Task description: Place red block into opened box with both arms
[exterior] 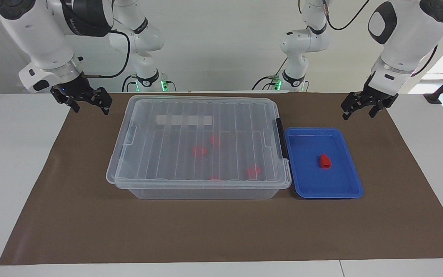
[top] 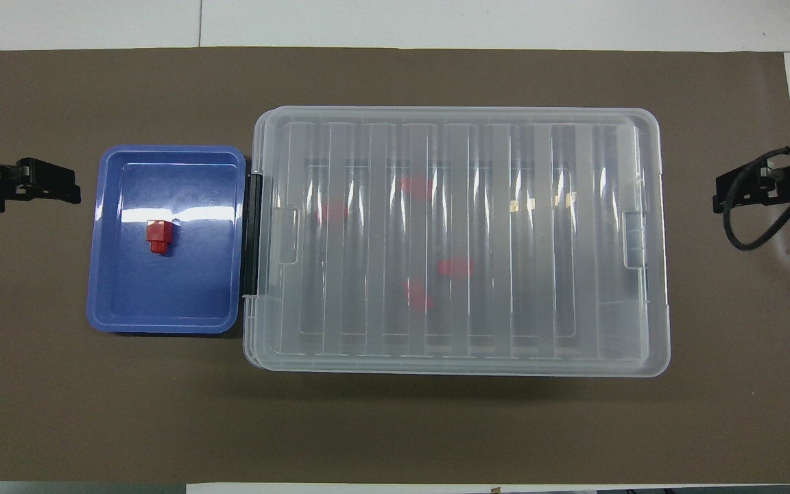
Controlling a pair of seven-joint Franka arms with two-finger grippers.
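The red block (exterior: 324, 161) (top: 158, 237) lies alone in a shallow blue tray (exterior: 302, 184) (top: 121, 302). The box (exterior: 200, 150) (top: 457, 237), a large clear bin, stands mid-mat beside the tray with its ribbed lid lying on top. Several red pieces show blurred through the lid. My left gripper (exterior: 358, 114) (top: 69, 186) hangs open and empty over the mat at the left arm's end, apart from the tray. Over the mat's edge at the right arm's end, my right gripper (exterior: 90, 109) (top: 721, 194) is also open and empty, clear of the box.
A brown mat (exterior: 221, 231) (top: 395, 425) covers the white table under the box and tray. The box's black latch (exterior: 282, 138) (top: 253, 233) faces the tray. A cable loops by the right gripper in the overhead view.
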